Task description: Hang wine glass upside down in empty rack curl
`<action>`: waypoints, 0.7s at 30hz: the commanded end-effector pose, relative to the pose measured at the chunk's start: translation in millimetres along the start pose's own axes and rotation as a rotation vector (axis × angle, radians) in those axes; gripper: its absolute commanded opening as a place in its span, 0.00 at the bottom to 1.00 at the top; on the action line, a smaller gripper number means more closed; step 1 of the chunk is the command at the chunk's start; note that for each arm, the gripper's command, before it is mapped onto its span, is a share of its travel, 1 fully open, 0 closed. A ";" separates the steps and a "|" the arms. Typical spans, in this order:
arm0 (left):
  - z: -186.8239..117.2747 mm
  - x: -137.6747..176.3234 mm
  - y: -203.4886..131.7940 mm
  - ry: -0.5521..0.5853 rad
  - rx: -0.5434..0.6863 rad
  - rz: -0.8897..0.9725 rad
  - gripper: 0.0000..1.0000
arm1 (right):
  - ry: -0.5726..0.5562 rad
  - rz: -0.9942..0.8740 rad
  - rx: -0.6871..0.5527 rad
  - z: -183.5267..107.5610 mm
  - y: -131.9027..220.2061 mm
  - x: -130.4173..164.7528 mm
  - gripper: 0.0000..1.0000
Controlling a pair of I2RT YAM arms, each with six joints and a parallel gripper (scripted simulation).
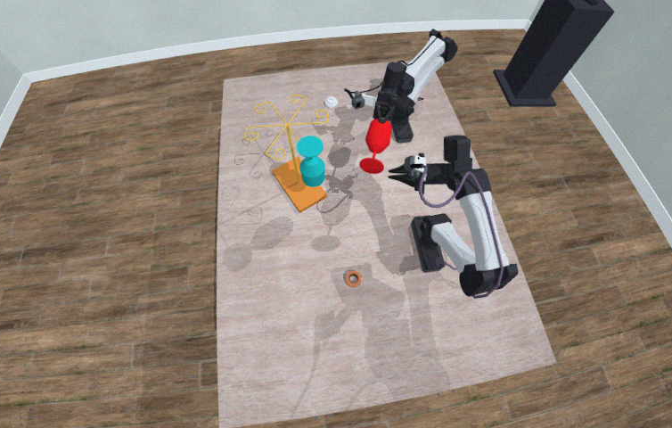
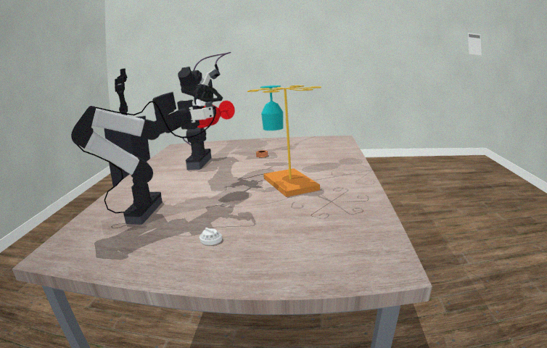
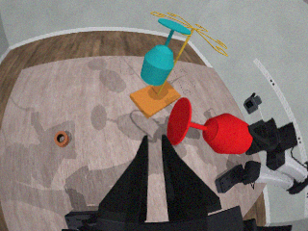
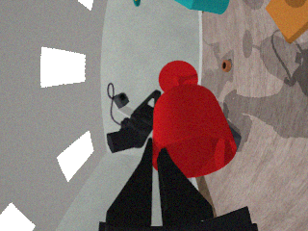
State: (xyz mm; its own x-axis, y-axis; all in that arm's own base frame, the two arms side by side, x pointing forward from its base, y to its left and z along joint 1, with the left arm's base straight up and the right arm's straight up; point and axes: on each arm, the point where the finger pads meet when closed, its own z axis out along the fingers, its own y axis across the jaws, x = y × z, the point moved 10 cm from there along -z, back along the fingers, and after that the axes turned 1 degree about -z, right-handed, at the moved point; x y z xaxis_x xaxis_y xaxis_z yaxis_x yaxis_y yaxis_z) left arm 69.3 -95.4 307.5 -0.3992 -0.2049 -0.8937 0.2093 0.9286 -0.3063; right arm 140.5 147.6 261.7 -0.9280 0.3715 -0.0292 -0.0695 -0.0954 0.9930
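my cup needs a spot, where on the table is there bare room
Between the orange ring and the table's near edge in the top view. Crowded: around the rack's orange base.

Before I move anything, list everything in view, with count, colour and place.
Wine glass, faceted bowl: one, red, raised above the table
Hanging wine glass: one, teal, upside down on the rack
Wire rack: one, yellow, on an orange slab
Round dial: one, white, on the table
Small ring: one, orange-brown, on the table
Table: one, pinkish wood, under the rack
Tall pedestal: one, dark, beyond the table
Wall plates: two, whitish, on the wall
Ceiling panels: four, white, overhead
Left fingers: two, black, slightly apart, empty
Right fingers: two, black, gripping the red bowl
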 end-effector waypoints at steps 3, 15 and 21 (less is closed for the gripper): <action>0.7 21.7 -1.9 0.005 -0.034 0.099 0.15 | 0.003 -0.046 -0.065 0.6 19.5 -0.1 0.00; -9.7 41.5 -21.0 -0.080 0.018 0.301 0.15 | 0.003 -0.046 -0.065 0.6 19.5 -0.1 0.00; -10.6 51.8 -24.9 -0.056 0.036 0.360 0.15 | 0.003 -0.046 -0.065 0.6 19.5 -0.1 0.00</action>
State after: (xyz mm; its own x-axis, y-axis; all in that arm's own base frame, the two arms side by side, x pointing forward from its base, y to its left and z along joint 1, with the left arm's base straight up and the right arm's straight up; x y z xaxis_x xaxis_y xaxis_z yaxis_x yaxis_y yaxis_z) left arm 35.2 -126.4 277.2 -0.2537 0.0909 -0.9630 0.3728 0.9279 -0.0106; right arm 140.5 147.6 261.7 -0.9280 0.3715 -0.0292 -0.0695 -0.0954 0.9930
